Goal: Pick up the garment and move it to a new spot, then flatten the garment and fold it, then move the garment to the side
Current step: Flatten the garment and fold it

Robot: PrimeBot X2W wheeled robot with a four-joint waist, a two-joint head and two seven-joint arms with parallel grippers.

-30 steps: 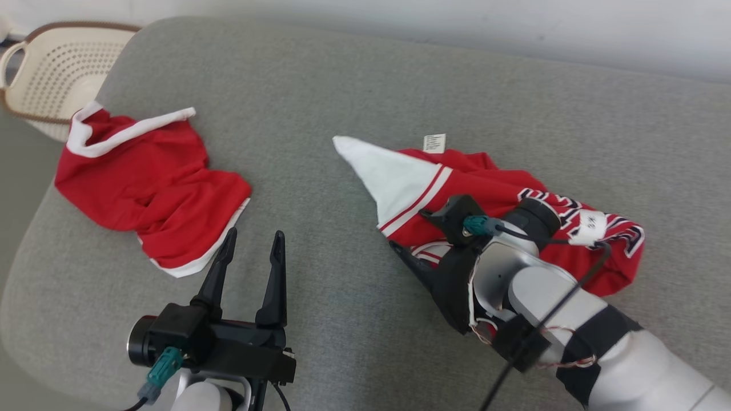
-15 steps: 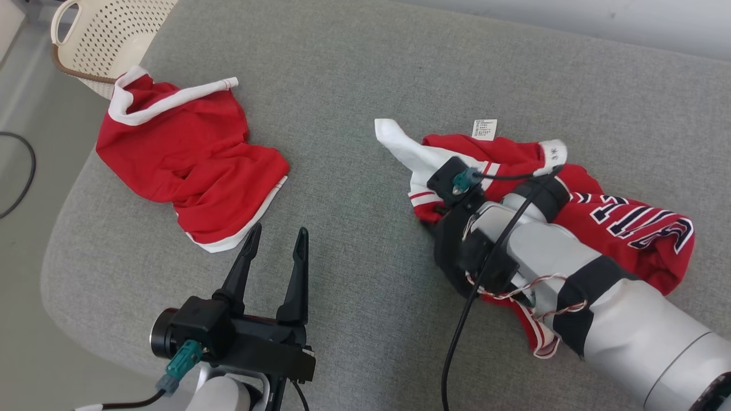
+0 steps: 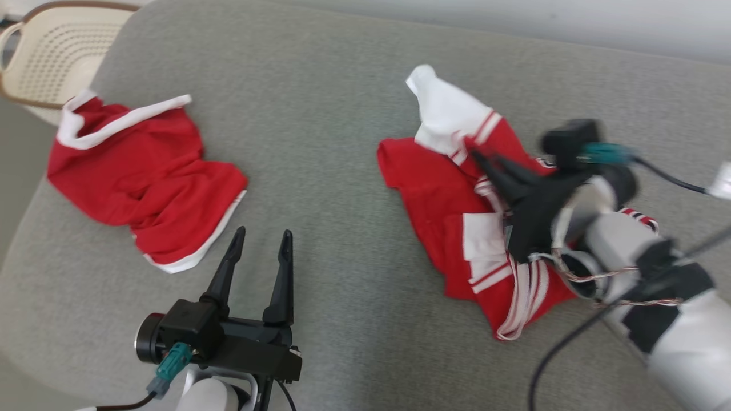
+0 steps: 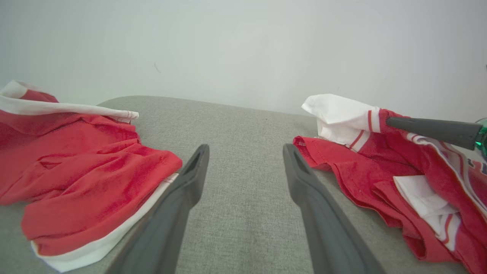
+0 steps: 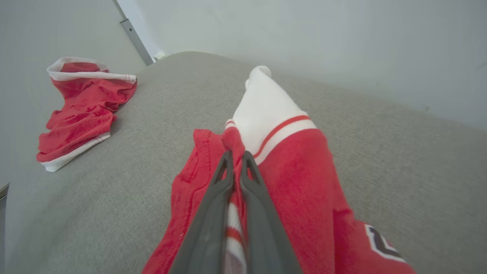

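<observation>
A red garment with white sleeves and striped trim (image 3: 451, 200) lies crumpled on the right half of the grey couch seat (image 3: 320, 103). My right gripper (image 3: 477, 157) is shut on a fold of it near the white sleeve (image 5: 266, 110), lifting that part off the seat, and the pinch shows in the right wrist view (image 5: 236, 154). In the left wrist view the same garment (image 4: 380, 160) hangs from the right arm's finger. My left gripper (image 3: 260, 237) stands open over bare cushion at the lower left, with nothing between its fingers (image 4: 243, 150).
A second red garment with white trim (image 3: 143, 177) lies bunched on the seat's left part, also in the left wrist view (image 4: 76, 171) and the right wrist view (image 5: 80, 110). A cream perforated basket (image 3: 45, 57) stands beyond the couch's far left corner. A pale wall runs behind.
My right gripper has swung up and to the right, pulling the garment with it. The cloth has turned over and its white sleeve now points away. The left gripper keeps its pose; the camera shifted.
</observation>
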